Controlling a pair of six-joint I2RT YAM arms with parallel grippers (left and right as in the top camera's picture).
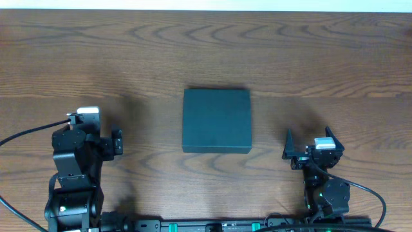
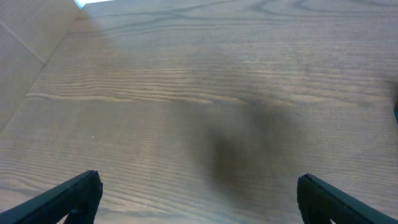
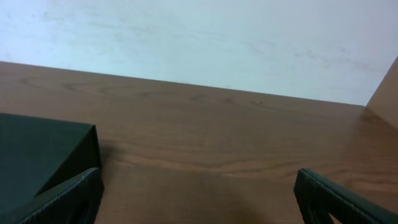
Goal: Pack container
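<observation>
Container (image 1: pixel 216 120) sits lid down and flat on the wood table (image 1: pixel 322 64), between the two arms. It is ahead and left of the right gripper (image 3: pixel 198 186) and off to the right of the left gripper (image 2: pixel 199 190), touching neither. Both sets of jaws are spread wide with nothing between them. In the right wrist view the box's near corner shows just above the left fingertip (image 3: pixel 81 186); in the left wrist view only a dark sliver of it shows at the right edge. The box looks rigid with matte sides, so probably good friction and no crush risk. It is likely light, so it may slide if nudged on the smooth wood. From overhead it reads wider than the right jaws' spread, so a pinch across the whole body looks doubtful. Better to take the lid's free edge, or a wall once it's open. I can't tell which side has the hinge, as no seam is visible. There is open wood on all sides of the box, plenty ahead of both jaws. The far table edge meets a pale wall (image 3: pixel 186 43), and a tan panel (image 2: pixel 25 50) stands left of the left jaws. No items to pack are in view.
</observation>
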